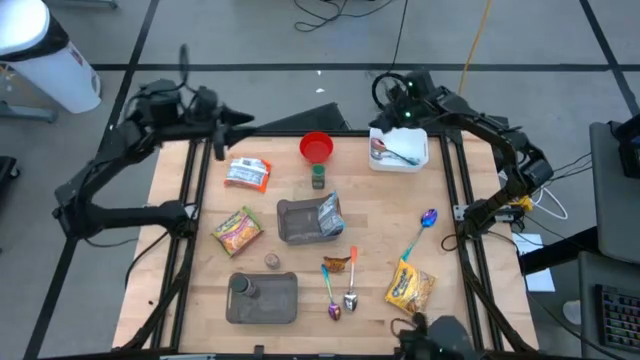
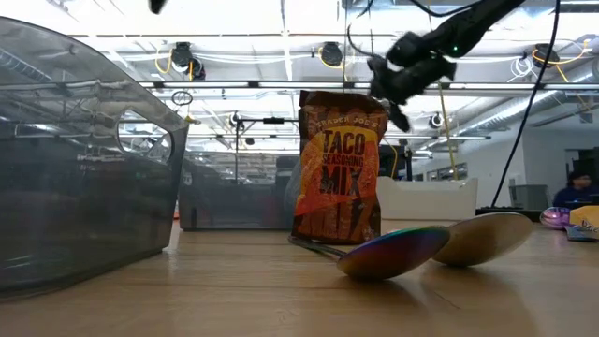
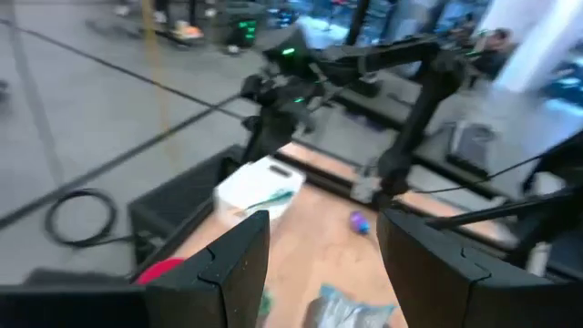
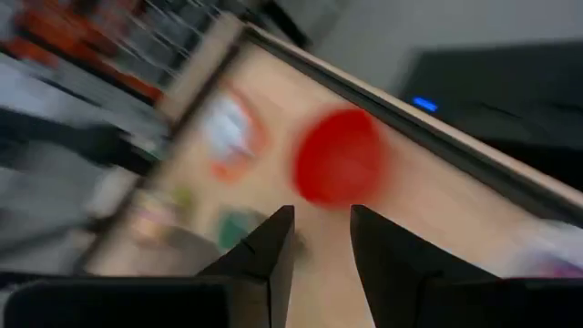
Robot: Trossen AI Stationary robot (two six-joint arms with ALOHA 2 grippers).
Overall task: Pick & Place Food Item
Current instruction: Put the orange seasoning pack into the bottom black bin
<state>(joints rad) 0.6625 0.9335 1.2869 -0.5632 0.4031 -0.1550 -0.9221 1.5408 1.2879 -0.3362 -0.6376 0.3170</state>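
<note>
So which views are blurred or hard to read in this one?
Right wrist view: heavy motion smear, the red bowl just a blob. Left wrist view: soft, white container still readable. Low view: bright ceiling lights, near spoon out of focus. High view: sharp.

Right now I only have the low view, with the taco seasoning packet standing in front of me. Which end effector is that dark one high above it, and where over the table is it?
Observer: The right end effector, at the far right corner, beside the white tray.
Operator: Is it carrying anything?
Observer: No. Its wrist view shows its fingers slightly apart with nothing between them.
Operator: And the other arm?
Observer: The left end effector hangs over the far left edge, open and empty, just beyond a white and orange packet.
</note>
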